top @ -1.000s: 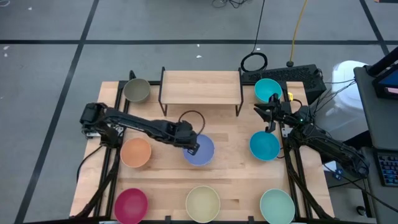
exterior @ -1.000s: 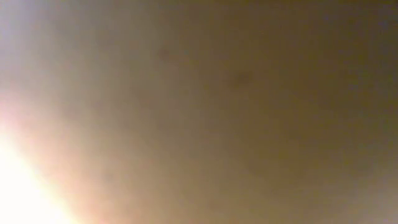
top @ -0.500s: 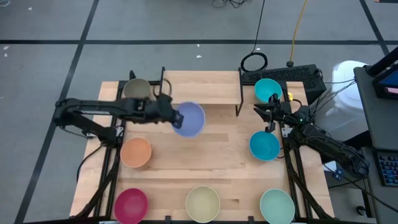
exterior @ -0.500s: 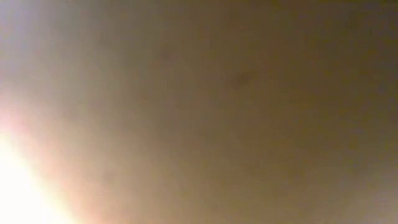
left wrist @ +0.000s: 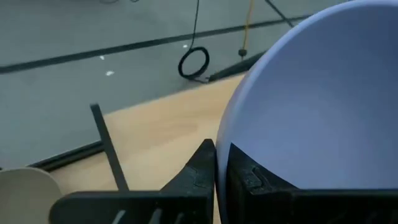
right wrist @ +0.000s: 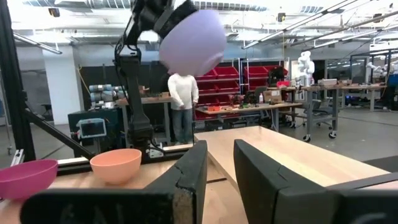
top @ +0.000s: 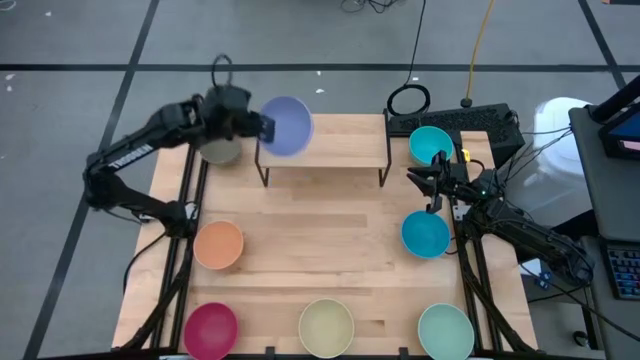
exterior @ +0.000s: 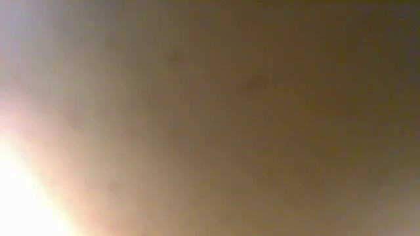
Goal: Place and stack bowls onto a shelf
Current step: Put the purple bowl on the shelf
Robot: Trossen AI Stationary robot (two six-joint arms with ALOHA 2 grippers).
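Observation:
My left gripper is raised over the left end of the light wood shelf and is shut on the periwinkle bowl. The bowl also shows high up in the right wrist view. My right gripper is open and empty at the table's right, between two cyan bowls. The olive-grey bowl stands left of the shelf, partly under my left arm. The orange, magenta, pale yellow and mint green bowls stand on the table. My left gripper pinches the periwinkle bowl's rim, with one finger inside the bowl and one outside. The fingers come from the table's left side. The bowl is lifted clear, above the shelf's left end, somewhat tilted.
The low view shows only a blur. Black cables and a coil lie on the floor beyond the table's far edge. A person stands in the room beyond the table. The wooden tabletop in front of the shelf is bare.
My left gripper has lifted the periwinkle bowl off the middle of the table. It has carried the bowl up and toward the far edge, a little to the left, to above the shelf's left end. The gripper has stayed shut on the rim.

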